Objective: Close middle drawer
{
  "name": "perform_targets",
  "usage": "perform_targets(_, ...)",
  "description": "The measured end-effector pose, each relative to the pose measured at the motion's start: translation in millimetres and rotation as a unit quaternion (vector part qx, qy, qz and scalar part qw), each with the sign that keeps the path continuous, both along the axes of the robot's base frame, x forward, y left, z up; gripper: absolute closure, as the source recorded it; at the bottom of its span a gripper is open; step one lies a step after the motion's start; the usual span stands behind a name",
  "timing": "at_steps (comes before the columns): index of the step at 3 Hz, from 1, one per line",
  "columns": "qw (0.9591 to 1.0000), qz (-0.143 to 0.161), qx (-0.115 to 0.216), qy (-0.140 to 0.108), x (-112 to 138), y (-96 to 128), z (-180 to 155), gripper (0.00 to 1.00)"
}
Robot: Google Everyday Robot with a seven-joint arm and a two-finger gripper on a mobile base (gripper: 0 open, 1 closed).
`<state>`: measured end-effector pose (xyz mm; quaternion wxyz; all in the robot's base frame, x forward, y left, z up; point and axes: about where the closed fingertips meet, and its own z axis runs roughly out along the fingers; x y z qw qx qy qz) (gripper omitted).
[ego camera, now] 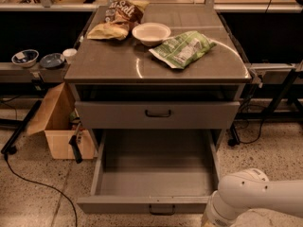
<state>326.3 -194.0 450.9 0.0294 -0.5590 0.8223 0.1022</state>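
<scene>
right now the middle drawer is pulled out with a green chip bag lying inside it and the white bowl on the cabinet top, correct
One thing is off: the camera view shows the pulled-out middle drawer holding nothing; the green chip bag lies on the cabinet top, beside the white bowl. The claw is out of view; only the white arm shows at lower right.

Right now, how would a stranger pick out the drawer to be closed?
Start at the grey cabinet with snack bags on top; the gripper is out of view, white arm at lower right. The middle drawer sits under the upper drawer and, unlike it, is pulled far out.
</scene>
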Motion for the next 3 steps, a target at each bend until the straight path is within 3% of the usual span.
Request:
perform_targets(1,1.0000,-0.003,0.007,0.001,7,2,-21,1.00)
perform_targets(3,0.9999,0.005,0.011,-0.010,45,4,-38,1.00)
